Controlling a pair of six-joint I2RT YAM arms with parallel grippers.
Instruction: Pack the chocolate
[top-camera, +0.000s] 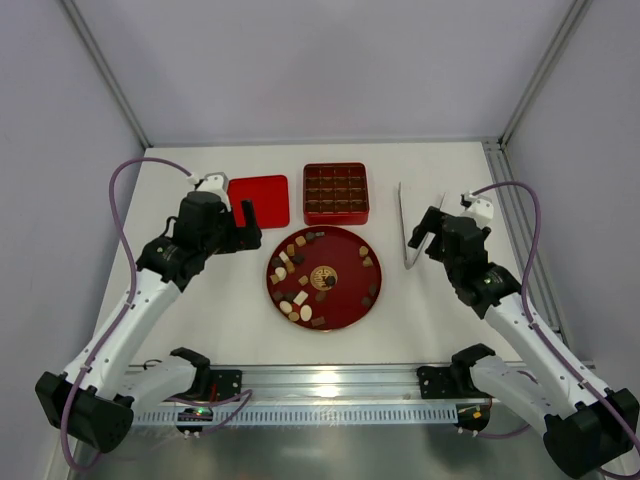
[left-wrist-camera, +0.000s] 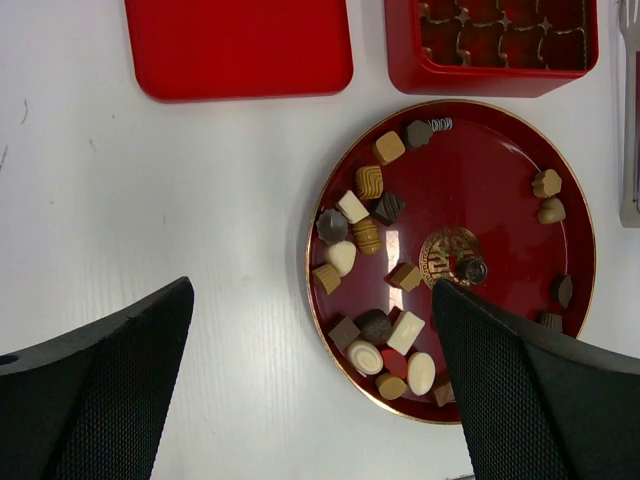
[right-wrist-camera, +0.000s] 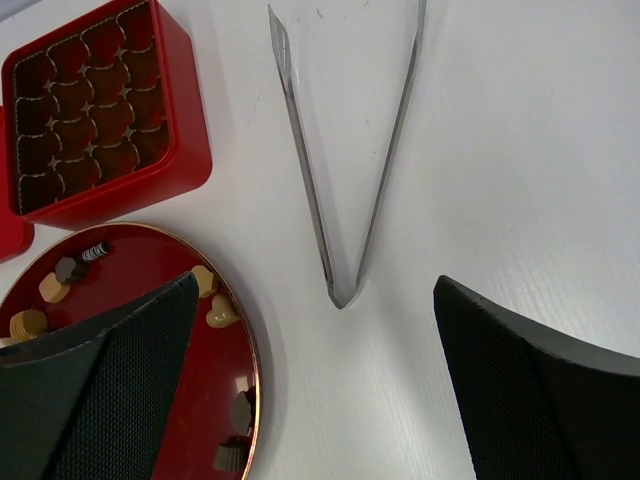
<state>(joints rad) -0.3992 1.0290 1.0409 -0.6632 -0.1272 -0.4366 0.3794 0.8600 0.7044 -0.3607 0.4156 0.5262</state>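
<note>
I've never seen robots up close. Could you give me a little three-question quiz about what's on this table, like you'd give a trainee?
1. True or false: the square red box with divided compartments already holds chocolates.
2. Where do the small brown and cream chocolate pieces lie? A: on the round red plate; B: on the flat red lid; C: on the bare table.
3. Which arm's tool is nearer the silver metal tongs?
Key: 1 false, its compartments are empty; 2 A; 3 the right tool, which stands open.
</note>
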